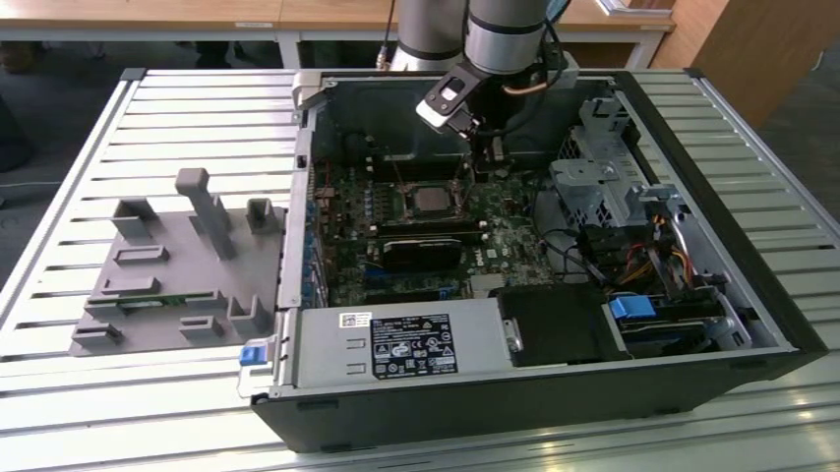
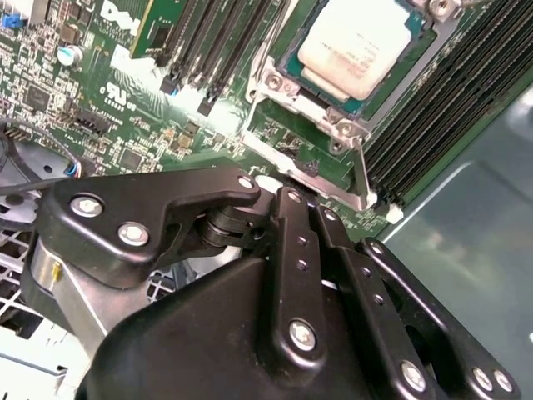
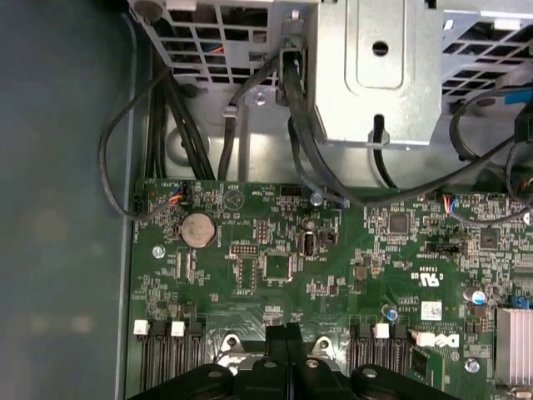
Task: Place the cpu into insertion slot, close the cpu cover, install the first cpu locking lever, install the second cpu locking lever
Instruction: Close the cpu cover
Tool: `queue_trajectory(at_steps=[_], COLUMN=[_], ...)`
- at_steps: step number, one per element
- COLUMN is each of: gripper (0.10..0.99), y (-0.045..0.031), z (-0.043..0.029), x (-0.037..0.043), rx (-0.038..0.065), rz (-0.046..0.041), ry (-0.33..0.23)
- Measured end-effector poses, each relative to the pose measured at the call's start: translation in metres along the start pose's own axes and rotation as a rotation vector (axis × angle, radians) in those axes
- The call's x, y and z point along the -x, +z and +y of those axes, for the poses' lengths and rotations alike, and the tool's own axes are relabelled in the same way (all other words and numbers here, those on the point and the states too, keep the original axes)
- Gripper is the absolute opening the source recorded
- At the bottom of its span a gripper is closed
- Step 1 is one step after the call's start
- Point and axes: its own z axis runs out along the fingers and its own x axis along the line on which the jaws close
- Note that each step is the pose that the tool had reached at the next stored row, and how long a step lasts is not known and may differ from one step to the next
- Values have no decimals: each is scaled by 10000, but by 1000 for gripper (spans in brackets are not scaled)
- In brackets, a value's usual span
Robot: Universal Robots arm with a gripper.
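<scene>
- The slatted metal desk carries an open black computer case, its green circuit board facing up.
- The small silver-tan square cpu sits in the square insertion slot. The thin silver cpu cover seems to stand open beside it.
- The black gripper, fingers pressed together, hangs just beside a thin silver locking lever.
- We judge that a skewed push could slip off the lever and scrape the board.

Your arm comes in from the exterior view's top edge, near-vert., silver tube w/ black joints. Wrist is angled a bit, so your gripper points down and sits low. In the first wrist view the fingers are pressed tog., tips meeting w/ no gap. In the second wrist view the linkage bars are folded in close. Nothing's pinched betw. the tips.
</scene>
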Motion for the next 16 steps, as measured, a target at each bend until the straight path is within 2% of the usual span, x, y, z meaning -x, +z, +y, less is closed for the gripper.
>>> queue_trajectory(at_steps=[16], gripper=[106], y=[4], z=[-144], x=[-3], rx=[-1], rz=[-2], ry=[-1])
